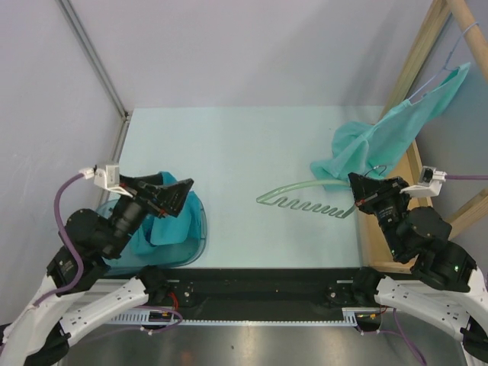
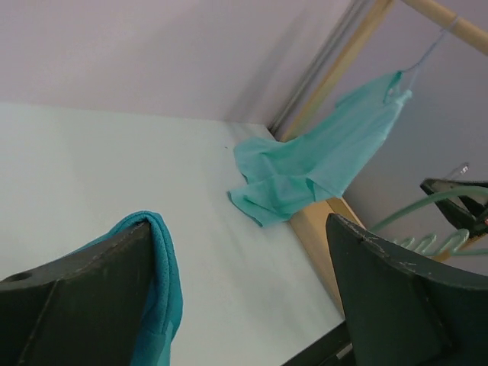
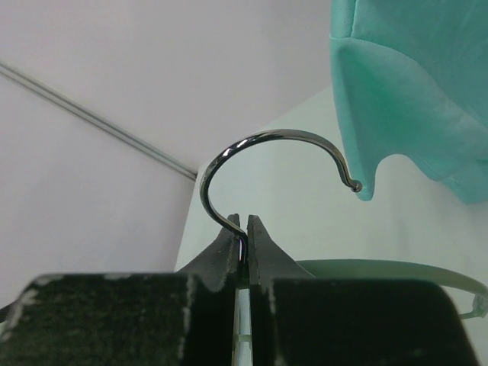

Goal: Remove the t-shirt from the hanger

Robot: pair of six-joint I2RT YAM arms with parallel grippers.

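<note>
A bare green plastic hanger (image 1: pixel 305 200) is held high over the table's middle right. My right gripper (image 1: pixel 357 191) is shut on its metal hook (image 3: pixel 259 141), the jaws pinching the wire (image 3: pixel 245 225); the hanger's green body (image 3: pixel 396 271) shows just beyond. A dark teal t-shirt (image 1: pixel 164 221) lies heaped at the left. My left gripper (image 1: pixel 179 191) is open right above it, and a fold of that shirt (image 2: pixel 164 267) lies against its left finger (image 2: pixel 91 297). The gripper (image 2: pixel 240 229) holds nothing between its jaws.
A light green t-shirt (image 1: pixel 381 141) hangs from a thin wire hanger on the wooden rack (image 1: pixel 415 57) at the right and drapes onto the table's right edge; it also shows in the left wrist view (image 2: pixel 305 164). A clear tray (image 1: pixel 200 229) sits under the teal shirt.
</note>
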